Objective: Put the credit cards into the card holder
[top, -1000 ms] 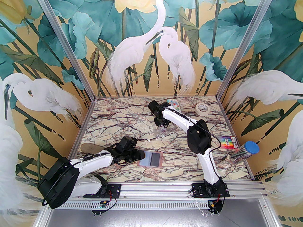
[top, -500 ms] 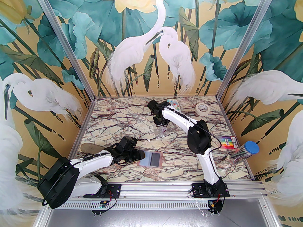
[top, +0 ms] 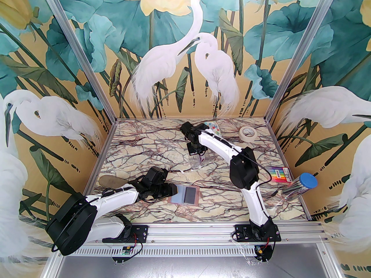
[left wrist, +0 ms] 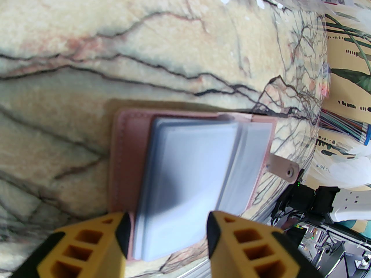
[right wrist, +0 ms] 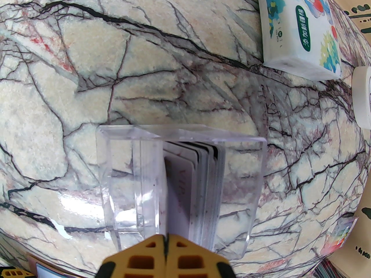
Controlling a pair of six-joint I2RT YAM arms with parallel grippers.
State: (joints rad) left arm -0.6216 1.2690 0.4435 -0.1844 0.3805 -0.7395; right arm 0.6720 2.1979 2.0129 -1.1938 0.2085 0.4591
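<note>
The left arm (top: 116, 197) lies low and reaches to the right over the near part of the table (top: 139, 152). The left gripper (left wrist: 166, 227) is spread wide. Its two yellow fingers (left wrist: 95, 242) sit on each side of the see-through pockets of the card holder (left wrist: 124, 155). The pink card holder lies open and flat on the table, near the middle.

The right arm (top: 240, 166) stretches far and to the left, with its wrist bent down. The right gripper (right wrist: 165, 248) is pressed together and holds nothing. The credit cards (right wrist: 210, 184) stand on edge in a row inside the clear stand (right wrist: 127, 169), close to the card holder. A tissue pack (right wrist: 301, 30) lies past the stand.
</note>
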